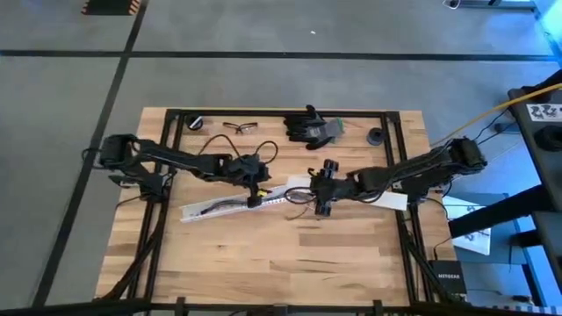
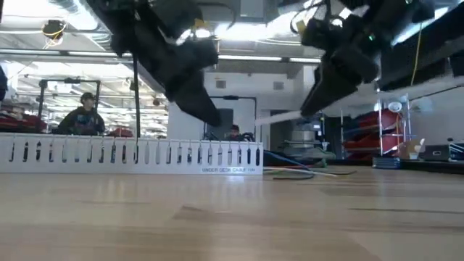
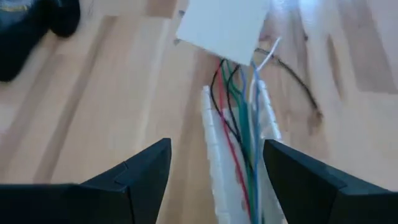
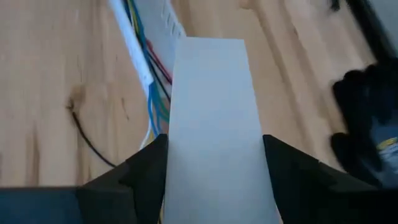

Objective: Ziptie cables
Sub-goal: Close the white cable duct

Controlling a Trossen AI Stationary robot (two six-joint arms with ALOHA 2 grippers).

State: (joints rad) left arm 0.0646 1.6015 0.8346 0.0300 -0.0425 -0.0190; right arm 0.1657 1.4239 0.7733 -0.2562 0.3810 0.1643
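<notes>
Left wrist view, cables (image 3: 239, 134) between spread left gripper (image 3: 214, 168)

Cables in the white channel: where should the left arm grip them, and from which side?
Probably take the cables where they leave the channel at its end, still bunched, before splaying. Come from above, jaws across the run; channel walls shield them elsewhere. The right gripper holds the cover strip.

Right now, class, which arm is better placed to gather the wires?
Left: its open gripper hangs over the wires in the slotted channel; the right gripper is occupied holding the white cover strip.
</notes>
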